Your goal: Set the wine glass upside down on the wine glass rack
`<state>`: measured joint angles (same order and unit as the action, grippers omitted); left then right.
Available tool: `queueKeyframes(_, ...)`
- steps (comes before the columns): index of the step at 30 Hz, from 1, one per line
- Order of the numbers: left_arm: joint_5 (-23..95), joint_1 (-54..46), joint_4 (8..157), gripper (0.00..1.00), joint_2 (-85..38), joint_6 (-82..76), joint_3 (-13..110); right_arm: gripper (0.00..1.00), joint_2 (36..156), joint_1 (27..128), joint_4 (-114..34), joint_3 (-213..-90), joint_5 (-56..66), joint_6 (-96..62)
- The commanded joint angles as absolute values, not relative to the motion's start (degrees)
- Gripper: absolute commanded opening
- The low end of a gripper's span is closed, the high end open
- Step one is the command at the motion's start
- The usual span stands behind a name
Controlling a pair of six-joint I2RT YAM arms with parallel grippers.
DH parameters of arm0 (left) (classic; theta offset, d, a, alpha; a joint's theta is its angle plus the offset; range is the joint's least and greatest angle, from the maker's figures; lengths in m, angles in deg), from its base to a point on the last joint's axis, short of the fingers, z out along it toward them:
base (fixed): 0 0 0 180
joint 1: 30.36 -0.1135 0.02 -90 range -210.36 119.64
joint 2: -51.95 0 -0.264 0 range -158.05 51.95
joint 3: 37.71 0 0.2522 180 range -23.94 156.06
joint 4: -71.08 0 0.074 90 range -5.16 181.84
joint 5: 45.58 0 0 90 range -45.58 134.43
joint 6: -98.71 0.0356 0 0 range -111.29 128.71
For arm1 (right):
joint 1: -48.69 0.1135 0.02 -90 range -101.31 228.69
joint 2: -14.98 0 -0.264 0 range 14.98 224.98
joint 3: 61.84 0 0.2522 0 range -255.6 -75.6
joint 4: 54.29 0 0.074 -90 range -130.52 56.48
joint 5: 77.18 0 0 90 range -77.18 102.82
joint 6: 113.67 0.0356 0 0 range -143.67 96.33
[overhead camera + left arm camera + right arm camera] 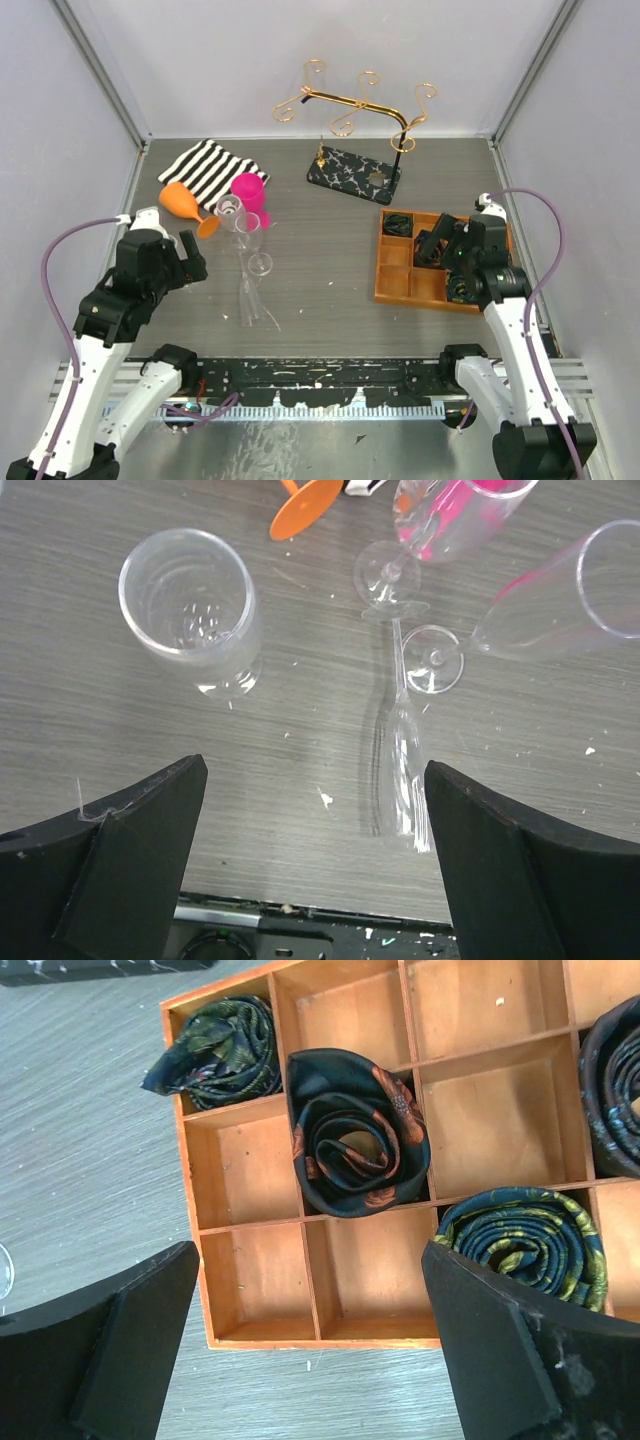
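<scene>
- Left gripper (315,790), spread, over clear wine glass (402,765) standing by grey table's (330,270) left edge;
- right gripper (310,1270), spread, above orange compartment tray (245,1175);
- gold wire wine glass rack (345,168), far edge

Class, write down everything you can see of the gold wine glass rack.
The wine glass rack is thin, shiny gold wire: a raised bar with curled, spiral-ended arms, bending down at its right end to the base. It stands upright on a flat black rectangular base with white marbling, lying on the grey table near the back wall. A small gold upright rises at the base's left end. No glass hangs on it; only the table touches it.
</scene>
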<state>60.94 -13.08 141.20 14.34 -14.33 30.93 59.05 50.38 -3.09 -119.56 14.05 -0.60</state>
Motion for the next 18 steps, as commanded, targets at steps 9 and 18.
queueKeyframes(9,53.4,-13.6,135.1,0.98,16.5,-12.3,31.5,1.0,68.8,49.9,-11.2,-127.3,17.6,3.4)
queueKeyframes(18,52.4,-13.6,137.6,0.98,17.4,-13.2,32.4,1.0,72.5,49.8,-33.1,-125.2,4.6,-5.5)
